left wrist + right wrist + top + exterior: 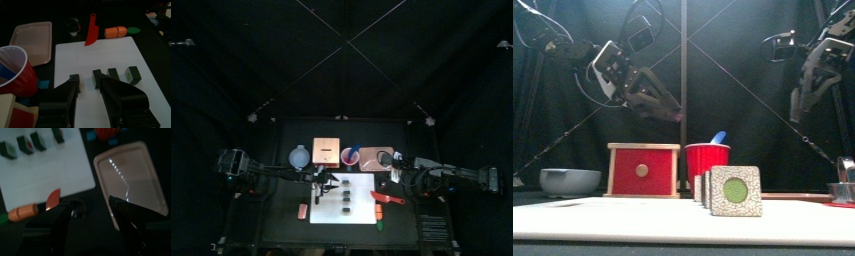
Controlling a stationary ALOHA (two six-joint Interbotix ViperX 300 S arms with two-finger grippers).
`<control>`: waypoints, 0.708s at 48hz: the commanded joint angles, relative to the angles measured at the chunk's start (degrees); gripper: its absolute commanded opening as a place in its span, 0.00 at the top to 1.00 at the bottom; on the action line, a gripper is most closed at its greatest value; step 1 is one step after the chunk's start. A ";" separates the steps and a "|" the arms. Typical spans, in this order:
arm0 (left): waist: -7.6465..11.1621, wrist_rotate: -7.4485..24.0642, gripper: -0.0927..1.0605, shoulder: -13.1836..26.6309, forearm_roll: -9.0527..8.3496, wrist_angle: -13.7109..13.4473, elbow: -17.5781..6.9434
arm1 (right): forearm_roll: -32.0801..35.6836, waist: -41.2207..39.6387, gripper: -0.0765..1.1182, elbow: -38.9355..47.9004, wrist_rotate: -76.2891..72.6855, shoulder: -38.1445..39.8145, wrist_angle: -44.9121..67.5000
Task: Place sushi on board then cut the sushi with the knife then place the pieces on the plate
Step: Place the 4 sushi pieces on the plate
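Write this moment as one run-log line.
sushi pieces: apart on white board, none on pink tray | red knife: lying at board edge | left gripper: open, empty | right gripper: open, empty

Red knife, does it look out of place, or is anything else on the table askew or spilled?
The red knife lies flat at the white board's right edge, only its tip on the board, not in the red cup. The sushi pieces stand apart but upright. Nothing looks spilled.
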State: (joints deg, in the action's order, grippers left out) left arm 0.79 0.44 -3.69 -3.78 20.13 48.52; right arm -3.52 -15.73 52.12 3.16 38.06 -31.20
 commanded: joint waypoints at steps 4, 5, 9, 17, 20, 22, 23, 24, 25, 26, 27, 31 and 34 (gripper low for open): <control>-2.37 0.00 0.28 -2.20 -0.18 0.53 1.67 | 0.26 3.60 0.17 -1.32 0.18 -6.42 14.06; -2.72 0.09 0.28 -2.46 -0.26 0.53 1.93 | 0.26 4.22 0.17 -1.41 0.18 -7.38 15.12; -4.31 0.09 0.28 -3.16 -0.26 0.53 2.99 | 0.00 6.68 0.17 -1.85 0.09 -11.16 19.78; -6.50 0.09 0.28 -3.34 -0.53 0.18 2.99 | -0.97 11.43 0.17 -5.27 0.00 -19.69 24.52; -6.77 0.09 0.28 -3.16 -1.41 0.09 2.90 | -1.32 12.39 0.17 -7.03 0.00 -22.59 24.52; -6.77 0.09 0.28 -3.08 -2.20 0.00 2.99 | -1.67 12.83 0.17 -8.09 0.00 -24.08 24.52; -6.77 0.00 0.28 -2.99 -2.72 -0.09 2.99 | -1.76 13.10 0.17 -8.53 0.00 -24.87 24.52; -6.77 0.00 0.28 -2.90 -3.43 -0.26 3.08 | -1.85 13.27 0.18 -9.05 0.00 -25.66 24.52; -6.77 0.00 0.28 -2.81 -3.87 -0.26 3.08 | -2.02 13.45 0.18 -9.67 0.00 -26.63 24.52; -6.77 0.00 0.28 -2.81 -4.39 -0.35 3.16 | -2.11 13.45 0.18 -10.20 0.00 -27.33 24.52; -6.77 0.00 0.28 -2.72 -4.66 -0.35 3.25 | -2.20 13.54 0.18 -10.63 0.00 -28.04 24.52; -6.59 -0.09 0.28 -2.64 -5.36 -0.35 3.60 | -2.55 13.97 0.18 -12.04 0.09 -30.50 24.52; -6.42 -0.09 0.28 -2.64 -5.27 -0.35 3.96 | -2.55 14.15 0.18 -13.36 0.09 -32.34 24.52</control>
State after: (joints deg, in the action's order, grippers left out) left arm -5.80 0.44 -6.15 -8.88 19.60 52.82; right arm -5.89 -1.93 41.31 3.16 6.24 -7.12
